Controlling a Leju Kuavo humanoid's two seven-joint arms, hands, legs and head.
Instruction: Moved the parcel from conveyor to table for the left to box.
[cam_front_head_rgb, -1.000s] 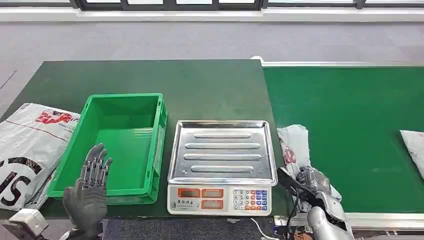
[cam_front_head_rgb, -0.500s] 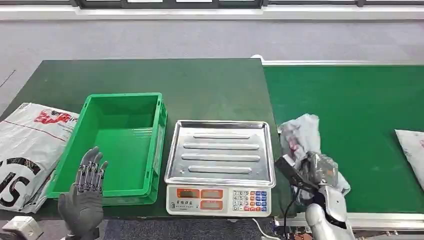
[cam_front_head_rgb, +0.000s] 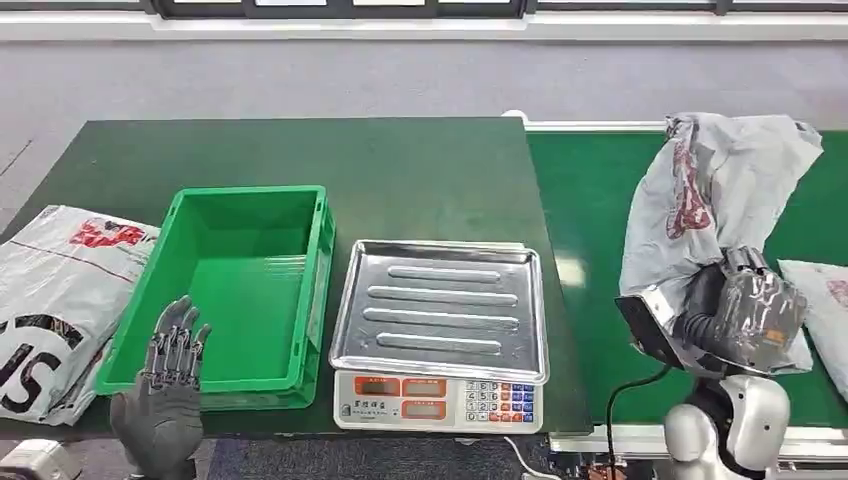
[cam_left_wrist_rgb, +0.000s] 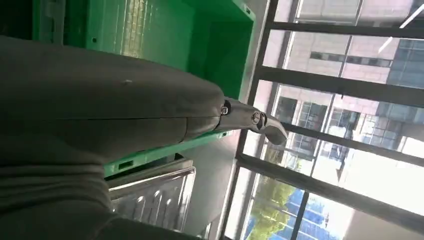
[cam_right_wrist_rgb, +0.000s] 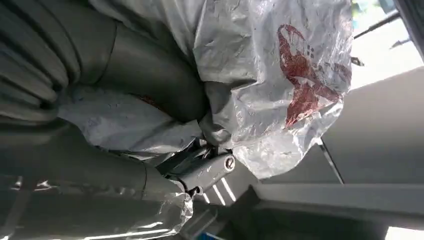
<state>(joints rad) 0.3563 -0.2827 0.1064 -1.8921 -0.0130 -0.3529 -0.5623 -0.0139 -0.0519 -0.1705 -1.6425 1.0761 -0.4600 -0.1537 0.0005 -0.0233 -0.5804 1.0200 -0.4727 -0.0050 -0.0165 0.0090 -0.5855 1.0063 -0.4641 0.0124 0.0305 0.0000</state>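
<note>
- Lifted off the conveyor (cam_front_head_rgb: 600, 190) since a second ago, the parcel (cam_front_head_rgb: 715, 190) now hangs in the air above the belt's near edge, well right of the table (cam_front_head_rgb: 300, 150); it lay crumpled on the belt beside the scale (cam_front_head_rgb: 440, 335) before.
- Conveyor: a second pale bag (cam_front_head_rgb: 825, 300) lies at its right edge, partly behind the raised arm.
- Table: the green box (cam_front_head_rgb: 250, 280) stands empty near the front edge, the scale just right of it, a large printed bag (cam_front_head_rgb: 50, 290) at the left edge.
- Parcel: a grey plastic mailer with red print; it droops and creases, so I judge it light, soft and slippery. Bunched film, as now, looks the safest hold.
- Right hand (cam_front_head_rgb: 745, 310): fingers clamped on the parcel's lower part.
- Left hand (cam_front_head_rgb: 165, 390): holds nothing, fingers apart and straight, at the table's front edge before the box.
- Right wrist view: thumb (cam_right_wrist_rgb: 150, 80) pressed into gathered film, which the head view hides.
- Left wrist view: windows beyond the box wall (cam_left_wrist_rgb: 150, 35), only their lower edge seen from the head.
</note>
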